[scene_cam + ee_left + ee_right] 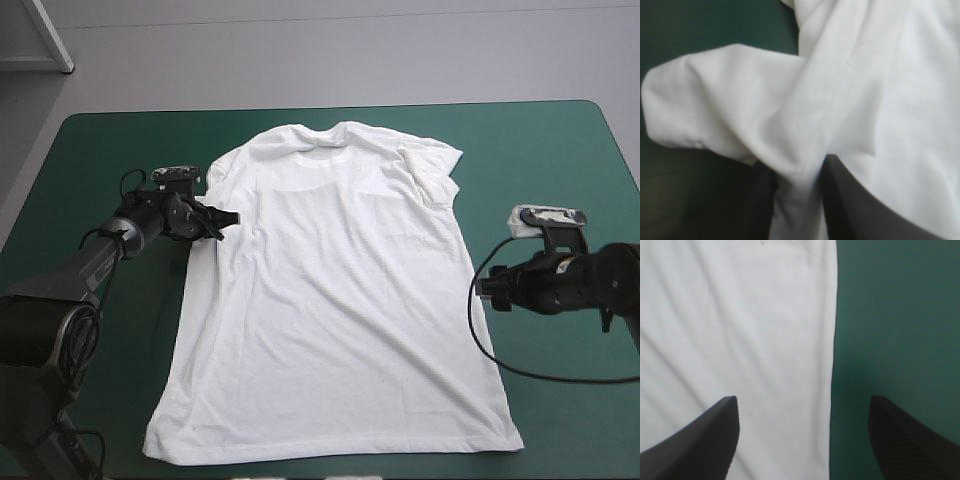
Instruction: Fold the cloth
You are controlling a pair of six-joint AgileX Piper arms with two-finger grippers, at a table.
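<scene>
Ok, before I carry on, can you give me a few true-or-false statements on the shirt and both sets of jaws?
1. The shirt lies spread flat with its collar toward the far edge of the table. True.
2. The jaws of the left arm stand wide open, clear of the shirt. False: they are all but shut on fabric at the sleeve.
3. The jaws of the right arm are open. True: they stand apart over the shirt's side edge, gripping nothing.
4. The shirt is already folded into a bundle. False: no fold has been made; it is a single flat layer.
</scene>
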